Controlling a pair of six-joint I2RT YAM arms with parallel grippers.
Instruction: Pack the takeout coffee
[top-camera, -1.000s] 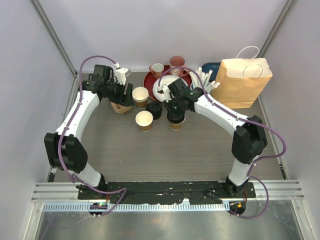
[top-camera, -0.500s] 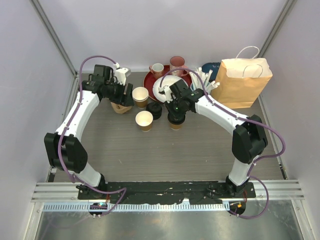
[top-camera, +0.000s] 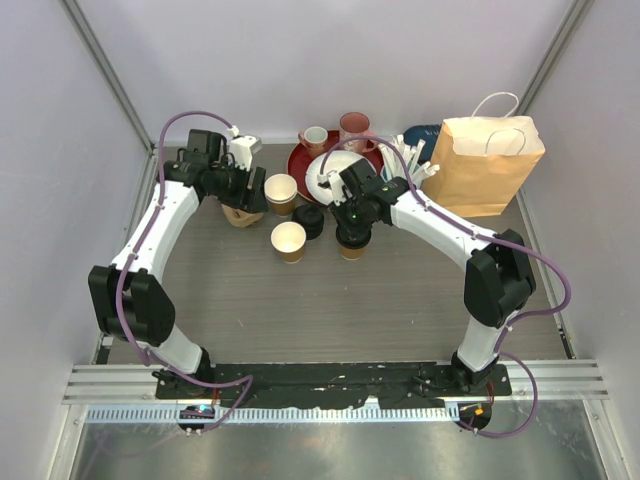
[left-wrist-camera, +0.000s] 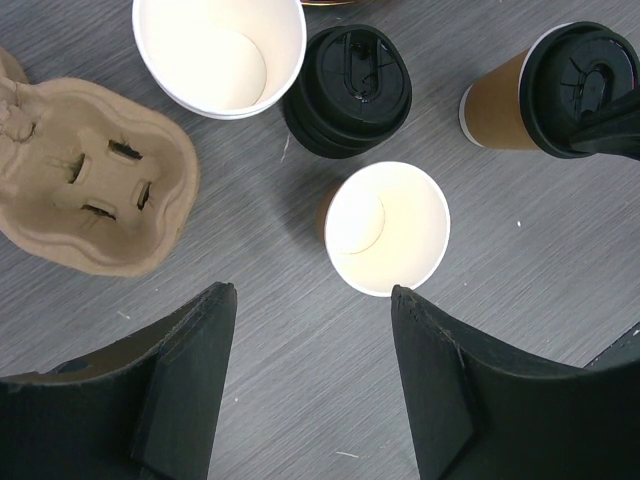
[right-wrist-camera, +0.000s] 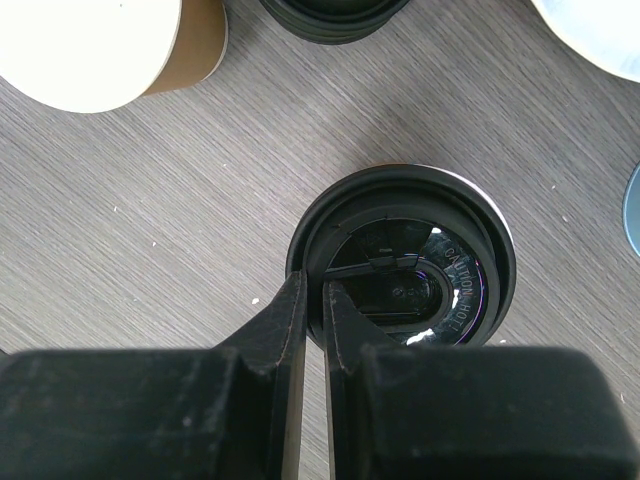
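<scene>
Right gripper (right-wrist-camera: 312, 300) clenched on rim of black lid (right-wrist-camera: 400, 262), lid sitting on tan cup (left-wrist-camera: 500, 100), mid-table. Left gripper (left-wrist-camera: 310, 340) spread wide, empty, hovering at left. Open cup (left-wrist-camera: 387, 228) just left of tan cup, second open cup (left-wrist-camera: 220, 50) farther back, lid stack (left-wrist-camera: 348, 90) between them. Pulp carrier (left-wrist-camera: 90, 180) left.

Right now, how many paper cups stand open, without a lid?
2: the far cup beside the cardboard carrier, and the near cup next to the stacked lids. Others may be hidden.
</scene>
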